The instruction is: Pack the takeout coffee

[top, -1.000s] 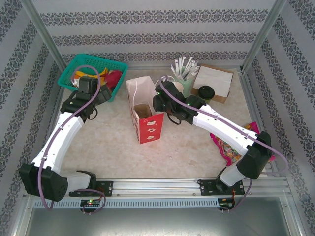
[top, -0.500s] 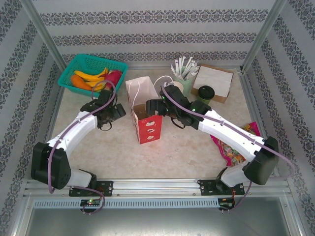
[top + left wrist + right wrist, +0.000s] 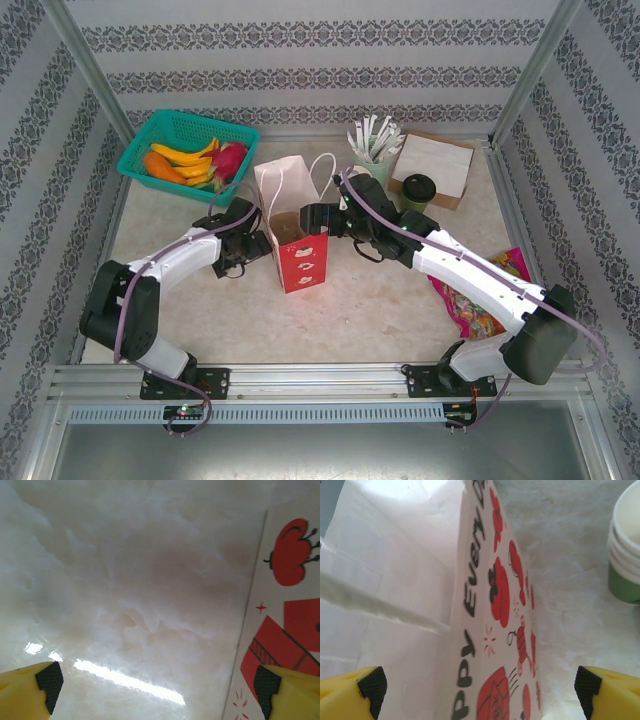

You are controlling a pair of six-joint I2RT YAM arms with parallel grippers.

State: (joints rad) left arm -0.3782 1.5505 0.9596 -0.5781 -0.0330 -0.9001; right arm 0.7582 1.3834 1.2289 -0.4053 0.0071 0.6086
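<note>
The takeout coffee (image 3: 418, 190), a green cup under a black lid, stands at the back right beside the napkin box. A red-and-white paper bag (image 3: 295, 240) stands open-topped at mid-table. My right gripper (image 3: 310, 215) is open at the bag's right rim. In the right wrist view its jaws (image 3: 477, 685) straddle the printed bag wall (image 3: 492, 600), one finger inside and one outside. My left gripper (image 3: 258, 243) is open, low beside the bag's left side. In the left wrist view, bare table lies between its jaws (image 3: 157, 682) and the bag's side (image 3: 290, 605) is at the right finger.
A teal basket (image 3: 150, 135) of fruit sits at the back left. A mint-green holder of white sticks (image 3: 372, 150) and stacked lidless cups (image 3: 626, 545) stand behind the bag. A napkin box (image 3: 437, 165) is at the back right, a snack packet (image 3: 470, 295) at the right.
My left arm has swung from the basket down to the bag's left side. My right gripper has opened at the bag's right rim. The bag's handle now stands up.
</note>
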